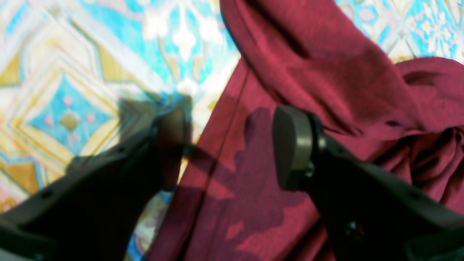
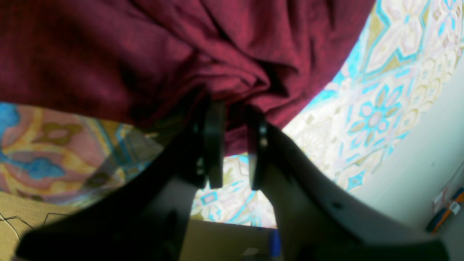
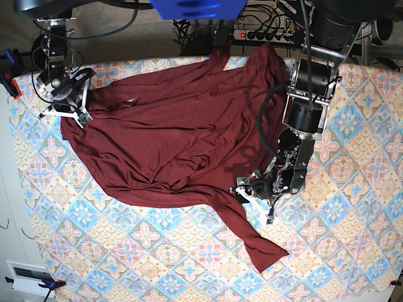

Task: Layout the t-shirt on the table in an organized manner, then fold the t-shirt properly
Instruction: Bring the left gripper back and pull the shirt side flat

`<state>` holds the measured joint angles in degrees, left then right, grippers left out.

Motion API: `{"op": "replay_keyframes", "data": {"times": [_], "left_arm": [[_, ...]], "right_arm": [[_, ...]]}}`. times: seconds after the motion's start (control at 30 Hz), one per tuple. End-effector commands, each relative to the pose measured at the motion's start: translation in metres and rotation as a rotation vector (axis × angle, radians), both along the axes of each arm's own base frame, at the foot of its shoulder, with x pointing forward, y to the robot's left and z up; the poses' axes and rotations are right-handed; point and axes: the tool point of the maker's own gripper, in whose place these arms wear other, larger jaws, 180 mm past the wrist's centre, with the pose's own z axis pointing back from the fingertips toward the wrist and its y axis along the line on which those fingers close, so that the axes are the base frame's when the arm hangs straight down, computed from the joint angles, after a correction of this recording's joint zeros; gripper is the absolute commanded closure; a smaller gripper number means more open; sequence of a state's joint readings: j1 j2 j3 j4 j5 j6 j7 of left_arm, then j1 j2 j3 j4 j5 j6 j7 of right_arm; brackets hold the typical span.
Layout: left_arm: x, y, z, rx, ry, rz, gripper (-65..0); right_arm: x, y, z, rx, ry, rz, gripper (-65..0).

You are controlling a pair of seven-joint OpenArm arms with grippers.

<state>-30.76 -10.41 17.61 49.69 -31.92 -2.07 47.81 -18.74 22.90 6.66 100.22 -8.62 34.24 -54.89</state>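
Note:
The dark maroon t-shirt lies spread and wrinkled across the middle of the patterned table, with one long sleeve trailing toward the front. My left gripper is open, low over the shirt where that sleeve joins the body. In the left wrist view its fingers straddle the shirt's edge and nothing is between them. My right gripper is at the shirt's left end. In the right wrist view it is shut on a bunched fold of the t-shirt.
A power strip with cables lies beyond the table's far edge. A clamp sits at the left edge. The floor shows past the table's edge in the right wrist view. Bare patterned cloth lies at the front and right.

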Motion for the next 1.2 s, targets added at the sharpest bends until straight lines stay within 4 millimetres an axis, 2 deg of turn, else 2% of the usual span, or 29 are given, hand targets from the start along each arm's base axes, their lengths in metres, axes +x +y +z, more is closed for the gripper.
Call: {"op": "replay_keyframes", "data": {"times": [0.0,0.07,0.13,0.23,0.3,0.33,0.4,0.43,0.57,0.67,0.8,0.87,1.17], "left_arm": [[0.014,0.001,0.018,0.004,-0.049,-0.01,-37.7],[0.01,-0.004,0.013,0.028,-0.041,-0.041,-37.0],[0.004,-0.011,0.007,0.074,-0.031,-0.095,-32.2],[-0.008,-0.02,-0.006,0.173,-0.015,-0.189,-16.0],[-0.011,-0.017,-0.01,0.222,-0.006,-0.214,-2.6],[-0.012,-0.014,-0.012,0.241,-0.002,-0.218,0.0],[-0.011,-0.009,-0.012,0.276,-0.008,-0.225,0.0],[-0.009,0.0,-0.012,0.301,-0.014,-0.222,0.0],[-0.001,0.053,-0.003,0.352,-0.024,-0.144,0.0],[0.01,0.097,0.021,0.339,-0.071,-0.038,0.0],[0.005,0.154,0.04,0.365,-0.106,0.061,0.0],[-0.007,0.181,0.04,0.391,-0.1,0.097,0.0],[-0.043,0.262,0.05,0.413,-0.101,0.273,0.0]], "right_arm": [[0.008,-0.006,0.011,-0.021,-0.033,0.008,-10.6],[0.008,-0.006,0.011,-0.021,-0.033,0.008,-10.6],[0.008,-0.006,0.011,-0.021,-0.033,0.008,-10.6],[0.008,-0.006,0.011,-0.021,-0.033,0.008,-10.6],[0.01,-0.006,0.012,-0.02,-0.036,0.007,-10.6],[0.009,-0.007,0.011,-0.021,-0.034,0.004,-10.6],[0.01,-0.007,0.011,-0.021,-0.036,0.003,-10.6],[0.01,-0.008,0.012,-0.022,-0.037,0.002,-10.6],[0.01,-0.008,0.012,-0.022,-0.037,0.002,-10.6],[0.01,-0.008,0.011,-0.021,-0.035,0.001,-10.6],[0.01,-0.008,0.011,-0.021,-0.035,0.001,-10.6],[0.01,-0.007,0.011,-0.021,-0.034,0.004,-10.6],[0.01,-0.006,0.011,-0.02,-0.035,0.006,-10.7]]}}
